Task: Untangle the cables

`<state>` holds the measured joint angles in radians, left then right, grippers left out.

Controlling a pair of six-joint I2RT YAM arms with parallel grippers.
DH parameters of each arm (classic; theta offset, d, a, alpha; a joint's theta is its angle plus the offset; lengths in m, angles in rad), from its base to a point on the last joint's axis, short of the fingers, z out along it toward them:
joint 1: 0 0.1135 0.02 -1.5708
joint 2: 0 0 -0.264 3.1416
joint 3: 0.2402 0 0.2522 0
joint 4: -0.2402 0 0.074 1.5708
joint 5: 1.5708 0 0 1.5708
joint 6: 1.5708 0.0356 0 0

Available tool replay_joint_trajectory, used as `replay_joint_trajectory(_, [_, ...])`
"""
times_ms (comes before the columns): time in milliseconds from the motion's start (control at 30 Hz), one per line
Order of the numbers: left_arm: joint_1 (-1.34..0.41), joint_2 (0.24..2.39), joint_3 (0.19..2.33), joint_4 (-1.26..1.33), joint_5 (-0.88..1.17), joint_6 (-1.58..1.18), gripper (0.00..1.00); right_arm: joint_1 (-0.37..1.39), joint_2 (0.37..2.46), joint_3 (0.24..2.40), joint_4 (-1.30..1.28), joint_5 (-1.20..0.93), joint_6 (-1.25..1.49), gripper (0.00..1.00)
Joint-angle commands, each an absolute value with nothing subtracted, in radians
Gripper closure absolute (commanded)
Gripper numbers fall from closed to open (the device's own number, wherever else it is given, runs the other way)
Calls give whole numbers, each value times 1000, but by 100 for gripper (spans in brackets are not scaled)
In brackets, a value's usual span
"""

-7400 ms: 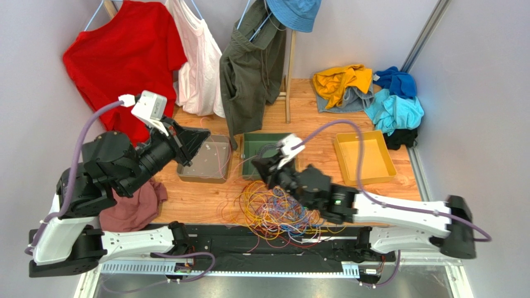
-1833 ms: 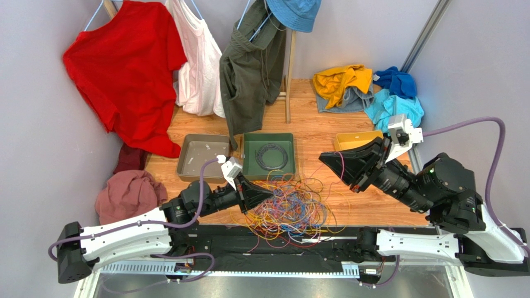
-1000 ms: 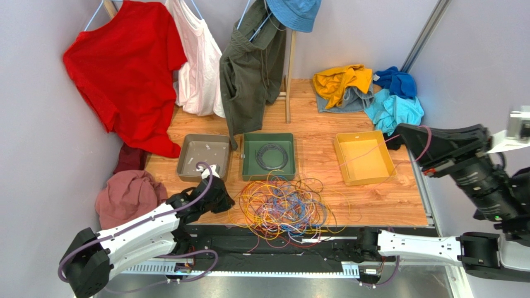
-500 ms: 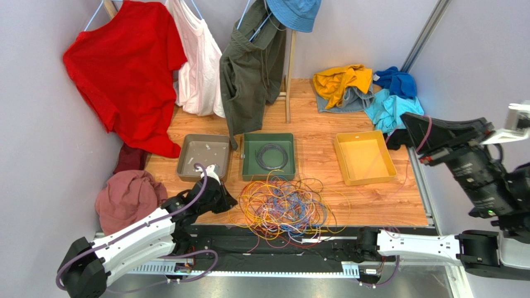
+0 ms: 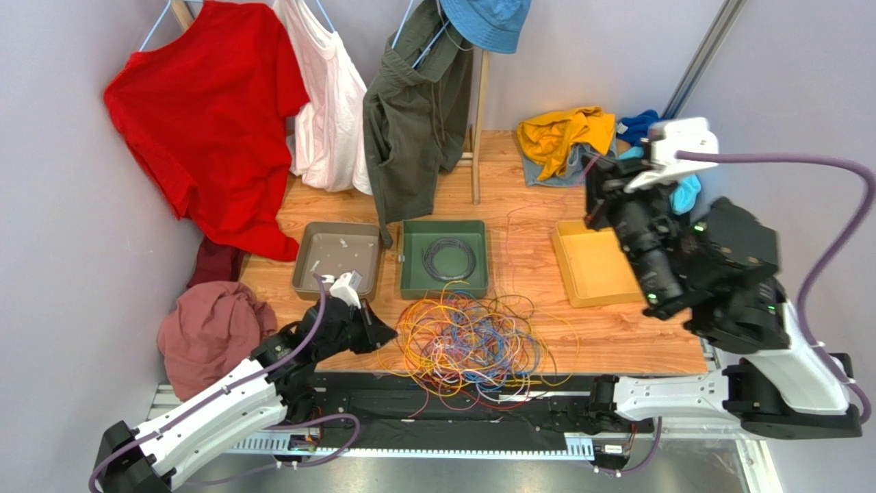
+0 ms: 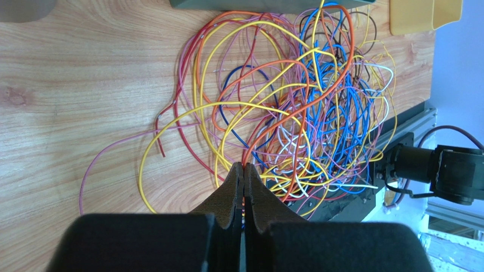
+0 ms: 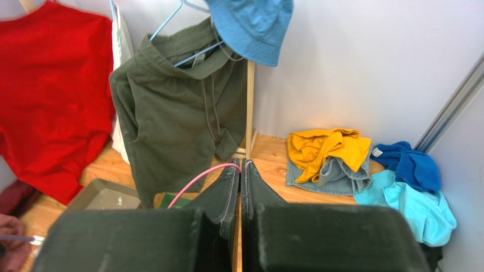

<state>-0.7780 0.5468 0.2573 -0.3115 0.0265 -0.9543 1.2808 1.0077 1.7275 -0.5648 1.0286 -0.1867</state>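
The cables (image 5: 468,344) lie in a many-coloured tangle on the wooden table near the front edge, and they fill the left wrist view (image 6: 295,113). My left gripper (image 5: 386,334) is low at the tangle's left edge. Its jaws (image 6: 243,165) are shut on an orange cable (image 6: 267,122) that comes out at the tips. My right gripper (image 5: 594,200) is raised high over the back right. In the right wrist view it (image 7: 240,161) is shut on a thin pink cable (image 7: 196,181). That strand (image 5: 509,247) hangs down toward the tangle.
Three trays stand behind the tangle: grey (image 5: 329,262), green (image 5: 407,262) holding a black cable coil (image 5: 450,257), and yellow (image 5: 586,267) partly under my right arm. Clothes hang at the back (image 5: 416,113). Clothes piles lie back right (image 5: 566,139) and left (image 5: 211,324).
My right arm has swung in from the far right to above the yellow tray, carrying the pink cable. The left gripper stays at the tangle's left edge, shifted slightly right.
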Motion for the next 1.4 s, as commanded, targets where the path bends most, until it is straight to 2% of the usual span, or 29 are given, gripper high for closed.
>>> replay_joint_trajectory(0, [-775,526,241,-319,49,-930,100,1128,1129,1782,-632,816,-88,100])
replay_joint_trajectory(100, [-775,523,242,-319,57,-925,100,910,1201,1830,-699,596,29,100])
replay_joint_trajectory(333, [-775,523,258,-310,71,-911,100,658,1290,1927,-696,526,55,100])
replay_joint_trajectory(733, [-775,560,256,-265,89,-887,100,272,1355,1871,-727,382,325,100])
replay_joint_trajectory(1067, [-775,683,267,-170,133,-862,100,176,1353,1942,-681,423,350,100])
replay_joint_trajectory(1367, [-775,683,250,-156,147,-871,100,83,1287,1755,-589,417,370,100])
